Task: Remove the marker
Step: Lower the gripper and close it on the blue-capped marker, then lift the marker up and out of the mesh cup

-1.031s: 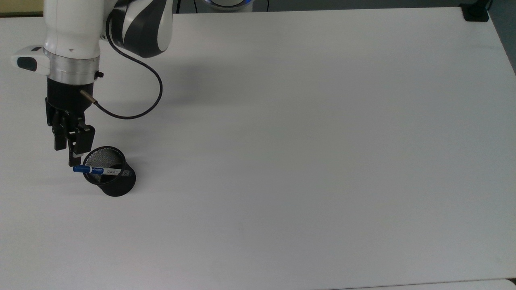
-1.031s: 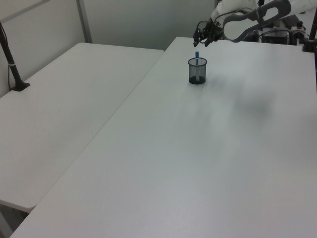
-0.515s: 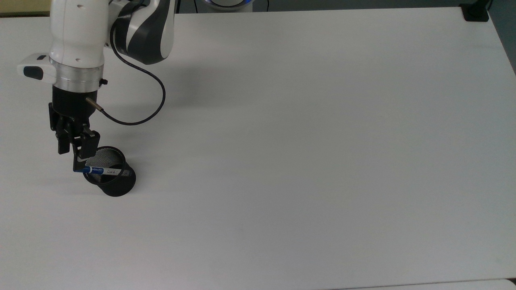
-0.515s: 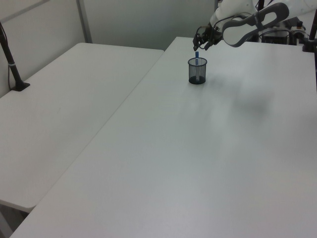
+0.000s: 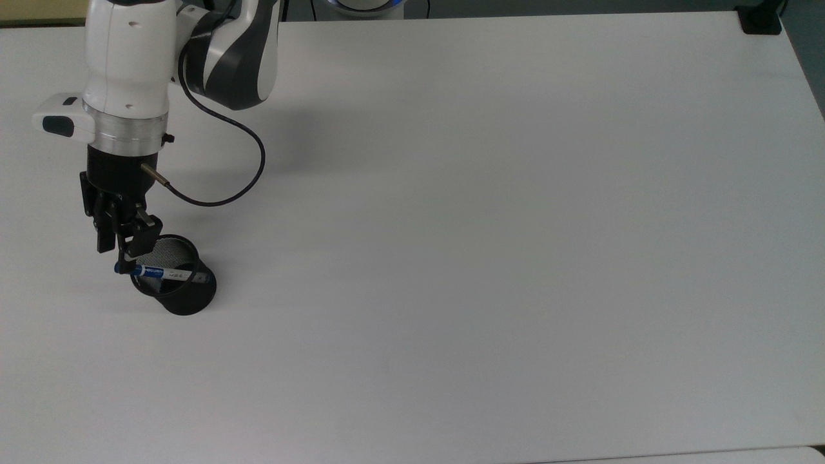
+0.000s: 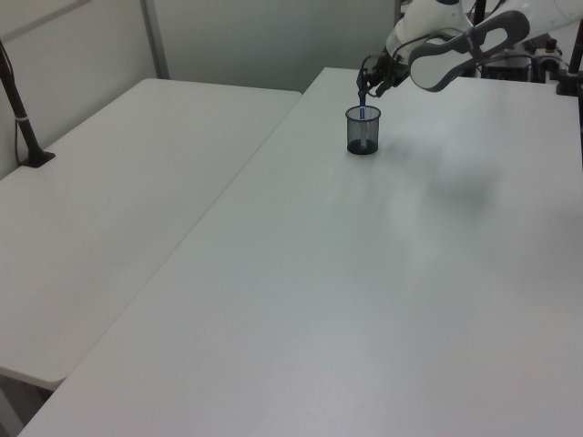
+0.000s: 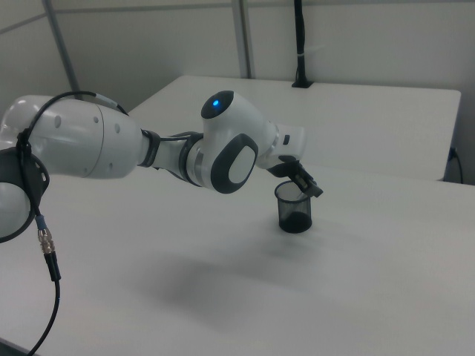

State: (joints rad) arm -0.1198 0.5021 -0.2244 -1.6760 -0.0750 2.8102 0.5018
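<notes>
White tabletop (image 5: 490, 232), broad and matte; black mesh cylindrical cup (image 5: 175, 283) near the top view's left edge; slim white-barrelled marker (image 5: 161, 272) with blue cap standing inside, lower barrel hidden by mesh; black two-finger gripper (image 5: 122, 261) now lowered onto the cap end, a second ago above it; finger closure indiscernible.

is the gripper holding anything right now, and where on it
It cannot be told. The gripper is at the blue cap end of the marker standing in the mesh cup.
</notes>
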